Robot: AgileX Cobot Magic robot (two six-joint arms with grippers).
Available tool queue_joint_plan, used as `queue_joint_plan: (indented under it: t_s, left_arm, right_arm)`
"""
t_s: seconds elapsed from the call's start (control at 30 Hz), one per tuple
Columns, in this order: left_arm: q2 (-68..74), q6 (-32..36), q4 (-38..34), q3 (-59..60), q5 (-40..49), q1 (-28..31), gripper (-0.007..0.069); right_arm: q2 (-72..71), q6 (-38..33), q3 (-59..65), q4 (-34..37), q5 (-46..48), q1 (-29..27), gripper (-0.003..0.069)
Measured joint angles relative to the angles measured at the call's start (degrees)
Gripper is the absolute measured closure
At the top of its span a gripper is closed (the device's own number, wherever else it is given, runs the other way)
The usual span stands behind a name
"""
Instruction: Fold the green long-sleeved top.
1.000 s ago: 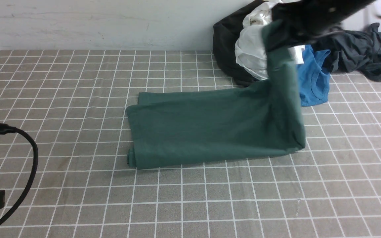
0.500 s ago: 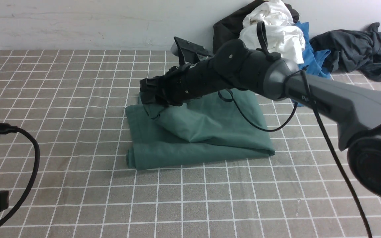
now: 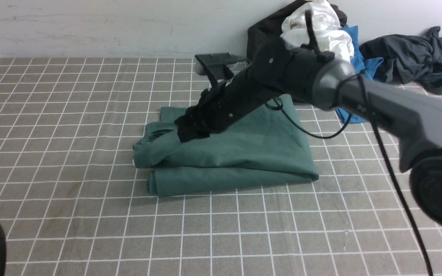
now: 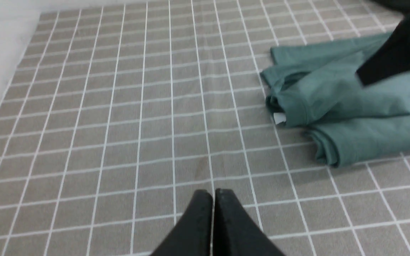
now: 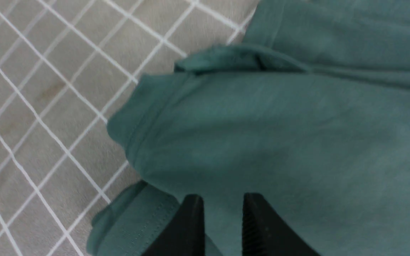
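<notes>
Down at seven o'clock, the left tool (image 4: 213,199) is pressed together, empty. The green long-sleeved top (image 3: 244,153) lies mid-surface (image 3: 71,214), long axis nine-to-three. The nearer right tool (image 5: 221,201) is over its nine o'clock edge, narrowly parted, grip unclear.

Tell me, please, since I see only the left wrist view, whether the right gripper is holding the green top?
Observer: In the right wrist view the right gripper has its jaws slightly apart over the green top; no cloth shows pinched between them.
Operator: Is anything lying behind the top?
Observer: Yes, the front view shows a white garment, a blue top and a dark grey garment heaped against the wall.
</notes>
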Motion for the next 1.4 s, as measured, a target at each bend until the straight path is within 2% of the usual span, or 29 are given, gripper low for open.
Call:
queue_joint_plan:
  t_s: [0.03,0.07,0.1,0.27,0.37,0.43,0.53,0.57,0.6,0.63,0.67,0.7,0.77,0.83,0.9,1.0,1.03,1.07,1.3,1.4]
  left_arm:
    - [-0.33,0.00,0.00,0.08,-0.15,0.00,0.0631]
    - [-2.60,0.73,-0.07,0.55,-0.94,0.00,0.0631]
    - [-4.48,1.62,-0.07,0.95,-1.66,0.00,0.0631]
    - [-11.16,6.49,-0.07,3.64,-4.87,0.00,0.0631]
    - [-16.03,10.61,-0.07,6.86,-8.31,0.00,0.0631]
    - [-20.18,12.49,-0.07,10.52,-12.13,0.00,0.0631]
    - [-22.98,12.87,-0.07,14.24,-17.74,0.00,0.0631]
    - [-23.15,12.87,-0.07,14.43,-18.16,0.00,0.0631]
    - [-23.36,12.87,-0.07,15.69,-21.25,0.00,0.0631]
    - [-23.36,12.87,-0.07,15.81,-21.93,0.00,0.0631]
    - [-23.36,12.89,-0.07,16.73,-23.99,-0.07,0.0631]
    - [-23.36,12.89,-0.07,16.80,-24.18,-0.12,0.0631]
    - [-23.36,13.02,-0.07,17.36,-25.69,-0.21,0.0631]
    - [-23.36,13.35,-0.07,17.61,-25.84,-0.25,0.0631]
    - [-23.36,13.59,-0.07,17.83,-25.79,-0.25,0.0631]
    - [-23.36,13.61,-0.07,17.83,-25.73,-0.25,0.0631]
    - [-23.36,13.66,-0.07,17.83,-25.73,-0.25,0.0631]
    - [-23.36,13.72,-0.07,17.83,-25.73,-0.25,0.0631]
    - [-23.36,13.72,-0.07,17.83,-25.72,-0.27,0.0631]
    - [-23.36,13.72,-0.07,17.83,-25.72,-0.27,0.0631]
  right_arm:
    - [0.22,0.00,0.00,-0.07,0.02,0.00,0.0546]
    - [1.46,-0.43,0.00,-0.12,-0.69,1.32,0.0608]
    - [1.84,-0.82,0.00,-0.27,-1.43,2.40,0.0635]
    - [-0.45,-1.72,-2.71,-3.66,-1.52,4.47,0.0669]
    - [-5.16,-0.95,-7.51,-12.17,3.02,4.41,0.0670]
    - [-11.24,2.69,-12.10,-22.88,11.54,4.36,0.0670]
    - [-20.65,8.39,-10.64,-34.38,16.22,4.31,0.0670]
    - [-21.36,9.91,-9.72,-35.95,16.42,4.24,0.0670]
    - [-27.22,13.30,-4.56,-41.47,16.22,3.92,0.0670]
    - [-27.96,13.75,-4.56,-42.07,16.13,3.86,0.0670]
    - [-34.54,17.24,4.21,-46.60,15.45,3.31,0.0670]
    - [-35.25,17.24,4.21,-46.97,15.45,3.26,0.0670]
    - [-43.23,20.82,17.11,-49.71,15.05,3.05,0.0670]
    - [-46.87,22.29,23.28,-49.71,14.71,3.05,0.0670]
    - [-54.18,24.86,35.80,-48.51,12.01,3.05,0.0670]
    - [-61.92,26.36,52.12,-45.24,3.61,3.05,0.0670]
    - [-62.88,26.68,53.07,-44.70,2.24,3.05,0.0670]
    - [-66.69,26.94,61.25,-42.64,-4.17,3.05,0.0670]
    - [-79.18,27.25,82.02,-36.94,-26.44,3.05,0.0670]
    - [-81.65,27.36,87.83,-36.27,-30.57,3.05,0.0670]
